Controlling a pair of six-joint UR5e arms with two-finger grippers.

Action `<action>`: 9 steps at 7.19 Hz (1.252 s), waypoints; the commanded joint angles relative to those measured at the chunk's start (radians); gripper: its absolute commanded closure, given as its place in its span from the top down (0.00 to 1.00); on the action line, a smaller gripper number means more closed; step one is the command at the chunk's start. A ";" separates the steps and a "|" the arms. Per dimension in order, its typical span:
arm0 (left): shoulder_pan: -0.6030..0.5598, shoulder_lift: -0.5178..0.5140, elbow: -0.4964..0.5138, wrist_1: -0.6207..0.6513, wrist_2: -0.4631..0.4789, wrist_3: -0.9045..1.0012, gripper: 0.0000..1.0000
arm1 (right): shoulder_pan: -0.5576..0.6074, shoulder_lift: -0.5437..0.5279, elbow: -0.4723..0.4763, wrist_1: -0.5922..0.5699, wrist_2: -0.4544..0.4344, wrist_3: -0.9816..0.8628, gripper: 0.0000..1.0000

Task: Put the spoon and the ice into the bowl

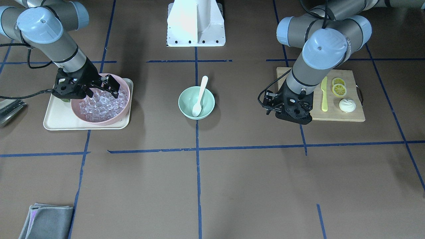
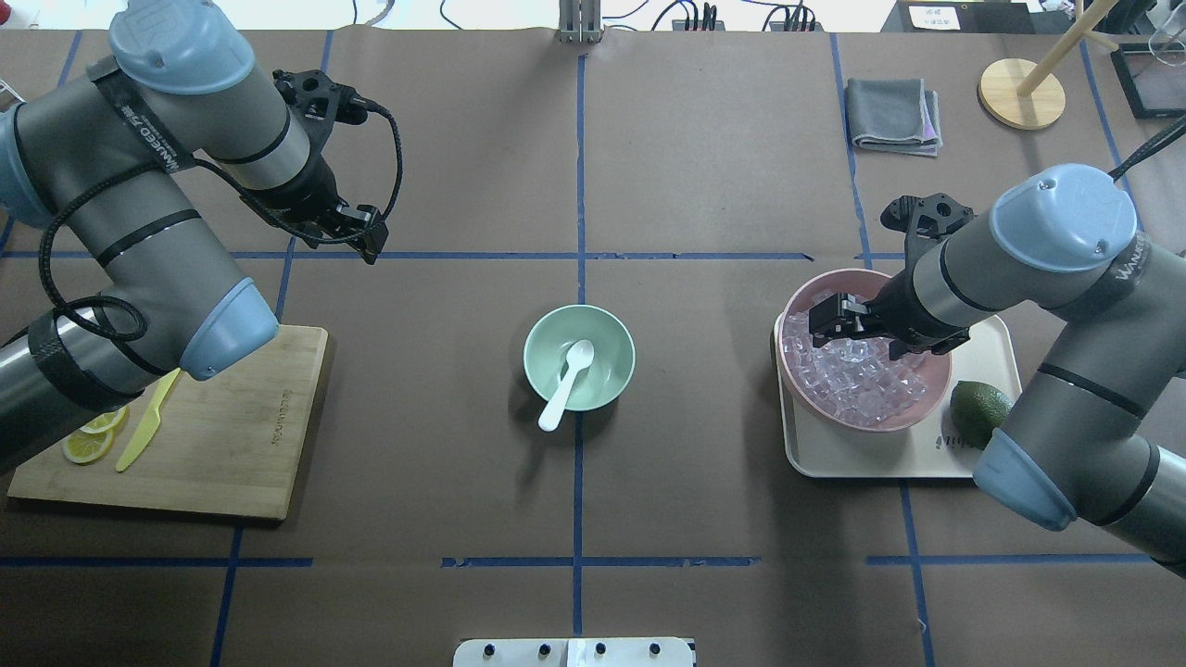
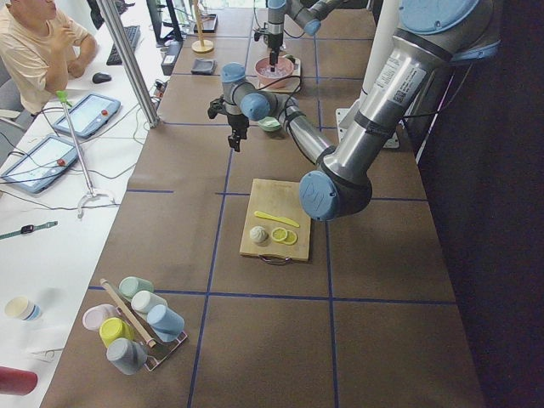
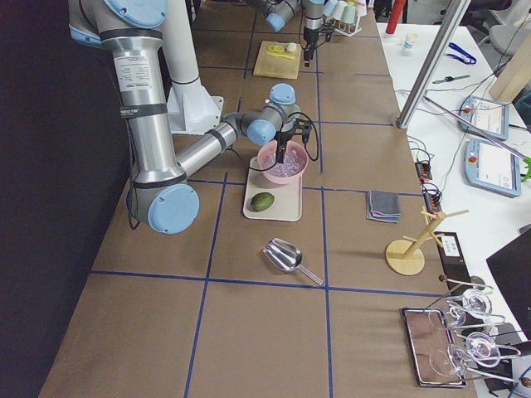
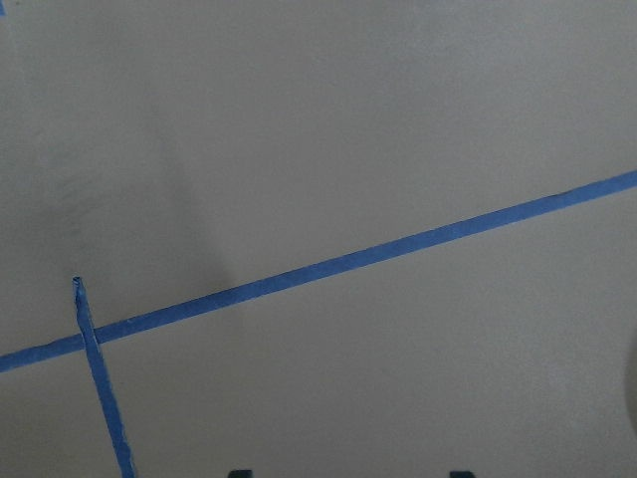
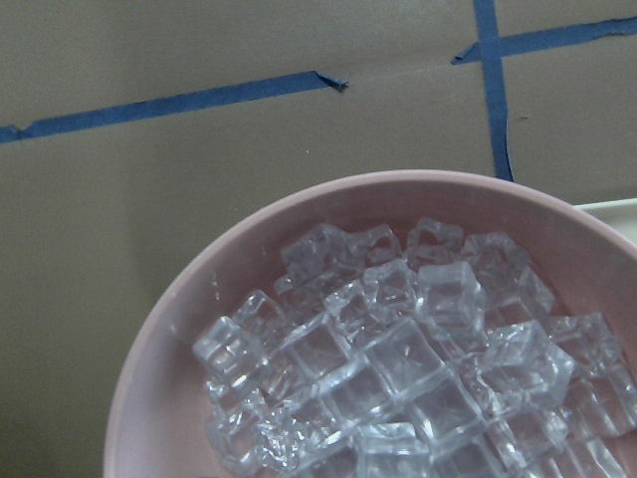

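Note:
The white spoon [image 1: 200, 96] lies in the mint-green bowl [image 1: 186, 99] at the table's middle, scoop down and handle over the rim. Both also show in the overhead view: the spoon [image 2: 567, 382] and the bowl [image 2: 607, 347]. Only the spoon shows inside the bowl. The ice [image 6: 398, 368] fills the pink bowl [image 1: 96, 120] on a tray. My right gripper [image 1: 114, 88] hangs open and empty just over the ice [image 2: 862, 384]. My left gripper [image 1: 292, 114] is open and empty above bare table beside the cutting board. Its fingertips [image 5: 239, 474] stand apart.
The wooden cutting board [image 1: 335, 114] holds a yellow-green knife [image 1: 324, 94], lemon slices [image 1: 338, 87] and a white round item [image 1: 347, 105]. An avocado [image 2: 980, 408] sits on the cream tray [image 2: 889, 459]. A grey cloth [image 2: 891, 113] and a wooden stand [image 2: 1019, 93] lie at the far side.

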 commanded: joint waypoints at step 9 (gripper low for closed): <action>-0.001 0.008 -0.017 -0.001 0.000 -0.011 0.90 | -0.010 0.039 0.065 0.001 -0.042 0.015 0.00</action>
